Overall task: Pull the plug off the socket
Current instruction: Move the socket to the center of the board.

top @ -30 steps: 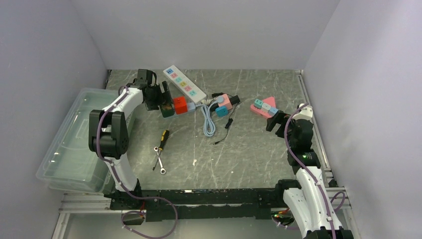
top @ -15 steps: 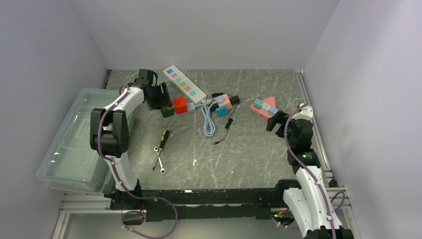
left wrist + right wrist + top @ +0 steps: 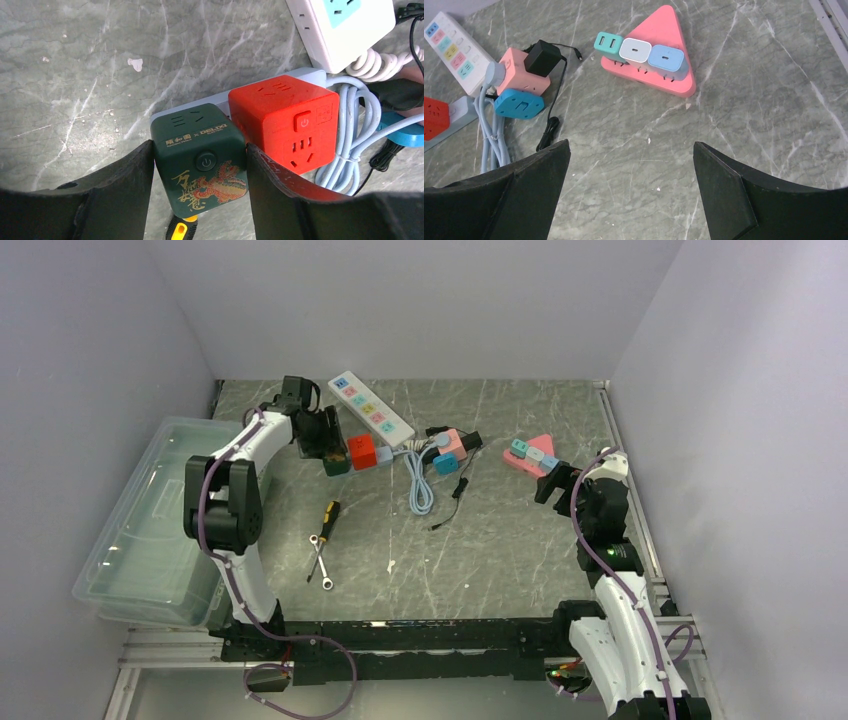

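Dark-green cube plug (image 3: pixel 200 167) snug between fingers (image 3: pixel 125 192) of left gripper (image 3: pixel 199 147), red cube (image 3: pixel 285 122) alongside.

Top view: high above the near edge, looking down on the whole worktop (image 3: pixel 520 530).
Left wrist: very close above the green cube plug (image 3: pixel 200 160).
Right wrist: farther back, angled down.
Shared: red cube (image 3: pixel 285 122), in all views.

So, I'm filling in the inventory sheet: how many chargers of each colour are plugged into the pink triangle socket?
Teal charger: 1
White charger: 1
Blue charger: 1
Total on the pink triangle socket: 3
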`<state>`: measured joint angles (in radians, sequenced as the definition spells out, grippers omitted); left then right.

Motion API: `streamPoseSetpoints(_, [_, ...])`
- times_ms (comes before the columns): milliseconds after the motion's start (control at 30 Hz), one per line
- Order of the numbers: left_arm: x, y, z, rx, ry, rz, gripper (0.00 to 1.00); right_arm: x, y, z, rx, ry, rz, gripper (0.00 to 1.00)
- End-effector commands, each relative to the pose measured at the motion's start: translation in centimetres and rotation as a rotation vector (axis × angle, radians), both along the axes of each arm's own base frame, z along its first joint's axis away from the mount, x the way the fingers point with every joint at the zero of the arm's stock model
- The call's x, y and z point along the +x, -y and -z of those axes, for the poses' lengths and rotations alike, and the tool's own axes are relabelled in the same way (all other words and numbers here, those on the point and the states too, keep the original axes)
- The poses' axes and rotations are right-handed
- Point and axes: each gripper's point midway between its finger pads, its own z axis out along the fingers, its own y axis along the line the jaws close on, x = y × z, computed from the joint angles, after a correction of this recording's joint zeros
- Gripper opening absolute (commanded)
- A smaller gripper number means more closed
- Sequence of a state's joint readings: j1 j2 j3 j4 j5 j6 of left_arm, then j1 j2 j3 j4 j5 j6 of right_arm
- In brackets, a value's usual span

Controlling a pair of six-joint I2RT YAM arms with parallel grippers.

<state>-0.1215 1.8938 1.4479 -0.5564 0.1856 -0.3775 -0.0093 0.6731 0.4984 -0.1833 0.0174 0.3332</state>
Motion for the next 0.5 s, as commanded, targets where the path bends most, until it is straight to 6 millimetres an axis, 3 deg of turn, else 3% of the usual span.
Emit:
streamPoseSetpoints(0, [-3.5,1.7,3.2,0.057,-0.132,0.13,0.46,0.8,-0.1,-2.3,0.003,0.077,-0.004,0.97])
streamPoseSetpoints(267, [-7.1,6.5,4.0,0.041,-0.197,0.271,0.46,0.8,-0.1,-2.1,-0.006,0.073,-0.009,0.98])
streamPoseSetpoints(467, [-7.6,7.3,3.8,0.024,-0.207,0.297,0.46,1.0,-0.3,-1.7,-0.004,0.057,-0.017,0.97])
